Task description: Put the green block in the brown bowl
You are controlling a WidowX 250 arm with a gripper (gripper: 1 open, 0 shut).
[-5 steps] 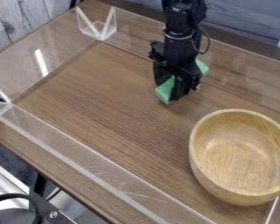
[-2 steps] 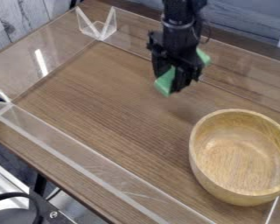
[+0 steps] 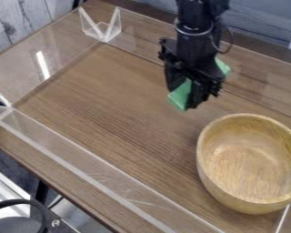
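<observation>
My black gripper (image 3: 192, 94) points straight down over the wooden table, shut on the green block (image 3: 181, 97), which hangs tilted between the fingers above the tabletop. A further bit of green shows at the gripper's right side. The brown bowl (image 3: 250, 161), round and deep with a thick light-tan rim, sits at the lower right with nothing in it. The gripper and block hover up and to the left of the bowl's rim, apart from it.
A clear plastic wall (image 3: 63, 150) borders the table on the left and front. A small clear bracket (image 3: 101, 25) stands at the far left corner. White planks lie behind the table.
The gripper has lifted the green block off the table and carried it to the right, closer to the bowl.
</observation>
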